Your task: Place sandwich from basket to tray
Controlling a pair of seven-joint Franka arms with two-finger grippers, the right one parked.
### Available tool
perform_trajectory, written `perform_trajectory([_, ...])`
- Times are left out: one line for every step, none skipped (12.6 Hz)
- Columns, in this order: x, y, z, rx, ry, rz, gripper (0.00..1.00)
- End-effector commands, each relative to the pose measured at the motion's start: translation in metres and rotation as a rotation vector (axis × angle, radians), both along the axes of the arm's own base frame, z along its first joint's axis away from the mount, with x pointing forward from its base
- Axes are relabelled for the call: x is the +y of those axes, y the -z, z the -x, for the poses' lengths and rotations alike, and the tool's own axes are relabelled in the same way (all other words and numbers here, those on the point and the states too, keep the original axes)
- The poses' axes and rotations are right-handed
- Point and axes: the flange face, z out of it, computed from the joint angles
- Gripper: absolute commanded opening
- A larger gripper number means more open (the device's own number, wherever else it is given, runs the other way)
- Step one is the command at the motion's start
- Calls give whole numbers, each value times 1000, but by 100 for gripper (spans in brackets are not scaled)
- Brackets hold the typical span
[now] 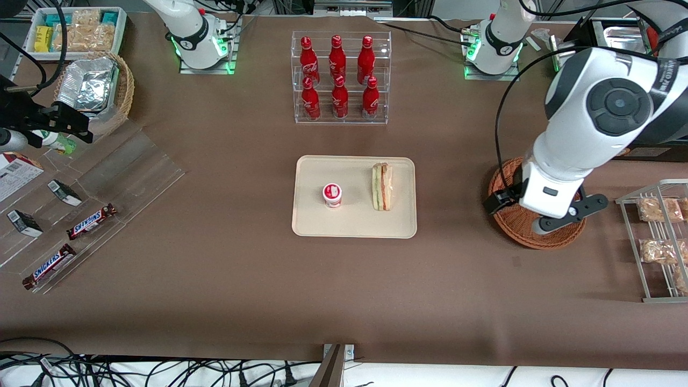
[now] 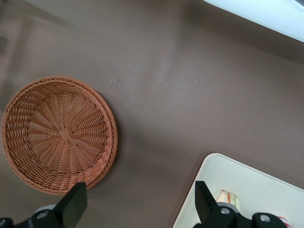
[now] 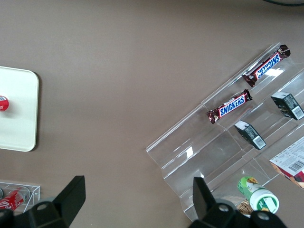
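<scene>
The sandwich (image 1: 382, 186), a wrapped wedge of white bread with red and green filling, lies on the cream tray (image 1: 322, 226) at the side nearer the working arm. It also shows in the left wrist view (image 2: 230, 198) on the tray's corner (image 2: 256, 185). The reddish-brown wicker basket (image 1: 516, 228) sits beside the tray toward the working arm's end; the left wrist view shows the basket (image 2: 59, 135) with nothing in it. My left gripper (image 1: 524, 212) hangs above the basket's edge. It (image 2: 140, 202) is open and empty, over bare table between basket and tray.
A small red-lidded cup (image 1: 332, 194) stands on the tray beside the sandwich. A clear rack of red bottles (image 1: 341, 78) stands farther from the camera. A wire snack rack (image 1: 658, 242) is at the working arm's end. A clear display holds Snickers bars (image 1: 91, 221) at the parked arm's end.
</scene>
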Motion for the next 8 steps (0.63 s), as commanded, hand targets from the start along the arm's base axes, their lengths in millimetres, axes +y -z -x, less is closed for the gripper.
perform_trajectory([23,-24,13,5,53,14,100])
perform_trajectory([30,-35,23,5,73,24,100])
perform_trajectory([42,-44,31,4,98,34,100])
perform_trajectory([52,-49,38,8,136,40,100])
perform_trajectory([62,-53,48,19,168,39,100])
perform_trajectory([73,-57,56,31,197,42,100])
perform_trajectory([86,-61,64,36,217,54,100])
perform_trajectory([96,-65,75,36,246,63,100])
